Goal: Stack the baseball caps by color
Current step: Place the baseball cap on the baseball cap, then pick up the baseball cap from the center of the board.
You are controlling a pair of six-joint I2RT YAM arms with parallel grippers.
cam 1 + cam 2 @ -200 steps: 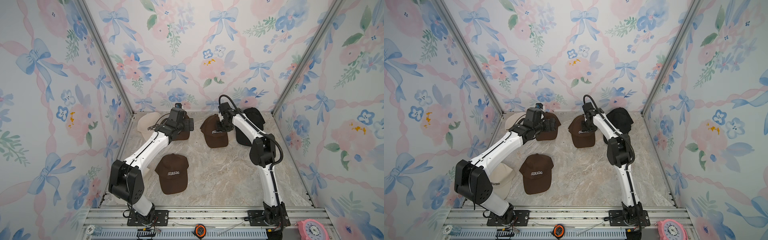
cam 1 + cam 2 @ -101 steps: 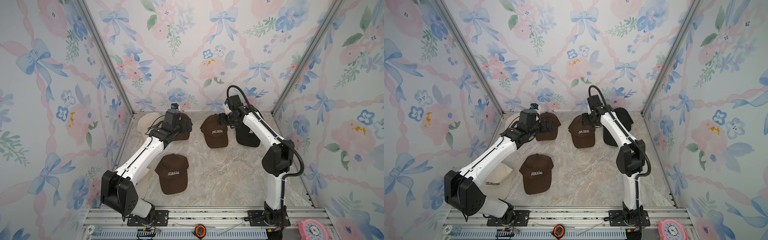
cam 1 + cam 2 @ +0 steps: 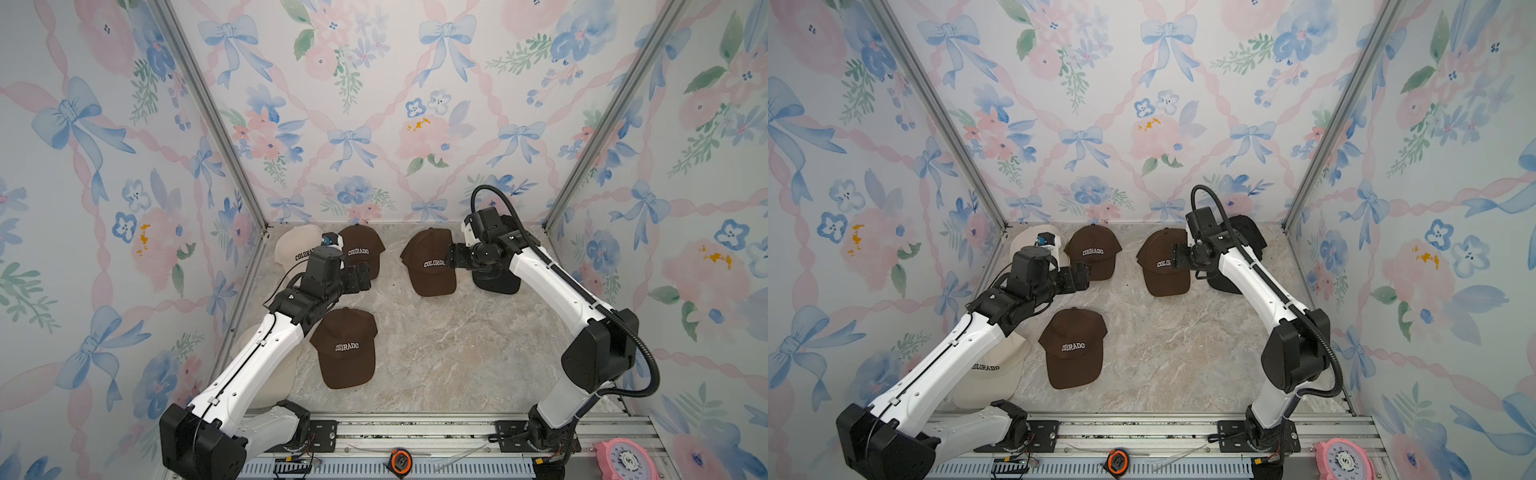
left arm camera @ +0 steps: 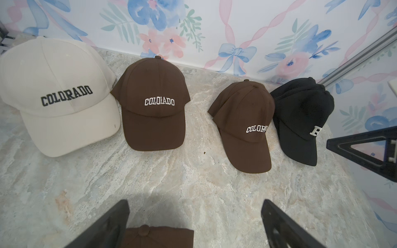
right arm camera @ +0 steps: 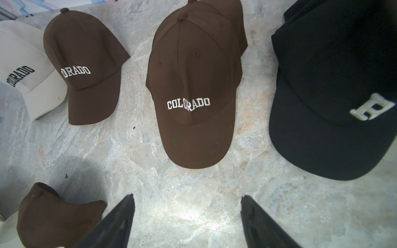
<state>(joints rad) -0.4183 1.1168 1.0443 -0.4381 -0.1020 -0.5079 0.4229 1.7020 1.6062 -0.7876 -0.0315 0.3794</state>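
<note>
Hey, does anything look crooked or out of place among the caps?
Yes, the brown stack at the back is askew. The upper brown cap sits shifted off the lower brown cap, whose crown pokes out behind it. Nothing looks damaged.

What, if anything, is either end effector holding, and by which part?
Nothing: the left end effector and the right end effector are both open and empty.

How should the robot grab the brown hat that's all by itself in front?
Probably by the brim of the front brown cap. The brim is flat and thin and points toward the rail, so a claw can pinch its edge coming from that near side. The rounded crown is soft and wide, harder to pinch. The open left claw is closest.
</note>
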